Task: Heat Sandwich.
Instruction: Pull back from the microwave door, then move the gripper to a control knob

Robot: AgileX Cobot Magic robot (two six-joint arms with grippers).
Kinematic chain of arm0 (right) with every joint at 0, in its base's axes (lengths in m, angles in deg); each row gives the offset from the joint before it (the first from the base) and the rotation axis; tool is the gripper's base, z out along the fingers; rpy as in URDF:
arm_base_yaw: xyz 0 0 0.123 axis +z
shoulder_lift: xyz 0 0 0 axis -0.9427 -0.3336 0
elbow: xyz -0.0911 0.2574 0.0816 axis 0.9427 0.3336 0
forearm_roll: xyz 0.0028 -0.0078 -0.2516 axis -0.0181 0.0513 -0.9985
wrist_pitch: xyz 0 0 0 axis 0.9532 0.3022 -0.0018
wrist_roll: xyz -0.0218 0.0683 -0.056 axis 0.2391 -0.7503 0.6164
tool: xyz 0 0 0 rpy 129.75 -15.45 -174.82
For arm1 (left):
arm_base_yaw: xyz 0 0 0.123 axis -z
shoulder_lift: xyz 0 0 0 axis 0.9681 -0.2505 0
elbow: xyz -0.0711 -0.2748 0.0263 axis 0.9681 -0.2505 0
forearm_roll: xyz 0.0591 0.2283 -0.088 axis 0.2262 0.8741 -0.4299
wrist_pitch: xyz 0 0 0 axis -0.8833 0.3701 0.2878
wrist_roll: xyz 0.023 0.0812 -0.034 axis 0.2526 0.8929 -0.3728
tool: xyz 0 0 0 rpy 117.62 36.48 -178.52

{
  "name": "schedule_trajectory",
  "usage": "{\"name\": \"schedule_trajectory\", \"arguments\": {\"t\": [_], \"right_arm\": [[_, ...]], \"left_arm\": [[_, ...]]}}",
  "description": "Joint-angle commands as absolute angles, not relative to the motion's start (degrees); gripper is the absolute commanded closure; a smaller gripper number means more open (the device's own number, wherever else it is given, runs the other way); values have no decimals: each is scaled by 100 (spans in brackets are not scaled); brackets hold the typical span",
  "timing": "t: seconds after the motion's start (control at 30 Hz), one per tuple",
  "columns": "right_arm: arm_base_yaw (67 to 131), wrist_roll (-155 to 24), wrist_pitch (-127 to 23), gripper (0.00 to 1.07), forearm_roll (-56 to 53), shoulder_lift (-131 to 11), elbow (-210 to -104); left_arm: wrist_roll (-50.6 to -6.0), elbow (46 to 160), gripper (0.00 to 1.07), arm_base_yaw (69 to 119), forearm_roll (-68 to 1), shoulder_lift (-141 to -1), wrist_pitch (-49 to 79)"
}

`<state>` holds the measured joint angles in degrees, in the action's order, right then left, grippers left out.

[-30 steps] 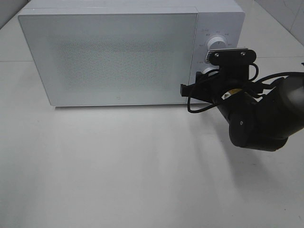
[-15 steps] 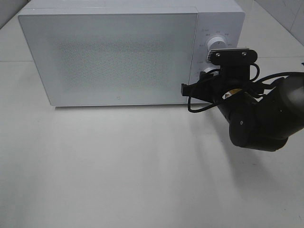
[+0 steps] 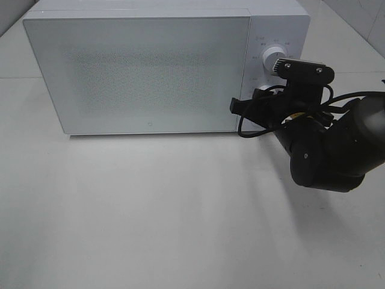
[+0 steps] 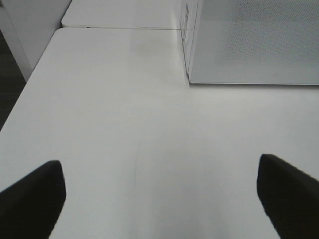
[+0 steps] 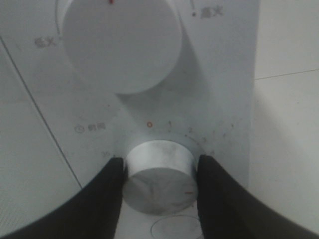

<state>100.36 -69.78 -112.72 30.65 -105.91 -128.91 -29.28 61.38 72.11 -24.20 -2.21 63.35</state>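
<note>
The white table (image 3: pixel 150 211) lay wide and open in front of the microwave (image 3: pixel 144 72). The microwave stood at the back with its frosted door shut. In the left wrist view the table's far side edge dropped to dark floor. The right arm (image 3: pixel 337 153) reached to the control panel at the microwave's right end. The left gripper (image 4: pixel 159 199) hung over the table, released, fingers spread wide with only tabletop between them. The right gripper (image 5: pixel 160 167) was clenched on the lower knob (image 5: pixel 158 184), one finger against each side, just below the larger upper knob (image 5: pixel 122 42). The sandwich showed in no view, so its place could not be told.
</note>
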Motion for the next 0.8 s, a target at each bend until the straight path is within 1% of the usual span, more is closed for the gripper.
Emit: {"name": "schedule_trajectory", "arguments": {"t": [0.03, 0.13, 0.2, 0.27, 0.4, 0.43, 0.5, 0.57, 0.8], "right_arm": [[10059, -8044, -11432, 101, 2979, -10591, -12937], [10059, -8559, -11432, 101, 2967, -10591, -12937], [10059, -9344, -11432, 101, 2921, -10591, -12937], [10059, -9596, -11432, 101, 2876, -10591, -12937], [10059, -10828, -11432, 101, 2727, -10591, -12937], [10059, -10828, -11432, 101, 2727, -10591, -12937], [10059, -11493, -11432, 100, 2709, -10591, -12937], [10059, -11659, -11432, 100, 2709, -10591, -12937], [10059, -13172, -11432, 100, 2709, -10591, -12937]], "left_arm": [[-2968, 6126, 9, 7257, -2420, -72, 6313], [-2968, 6126, 9, 7257, -2420, -72, 6313], [-2968, 6126, 9, 7257, -2420, -72, 6313], [-2968, 6126, 9, 7257, -2420, -72, 6313], [-2968, 6126, 9, 7257, -2420, -72, 6313], [-2968, 6126, 9, 7257, -2420, -72, 6313], [-2968, 6126, 9, 7257, -2420, -72, 6313], [-2968, 6126, 9, 7257, -2420, -72, 6313], [-2968, 6126, 9, 7257, -2420, -72, 6313]]}}
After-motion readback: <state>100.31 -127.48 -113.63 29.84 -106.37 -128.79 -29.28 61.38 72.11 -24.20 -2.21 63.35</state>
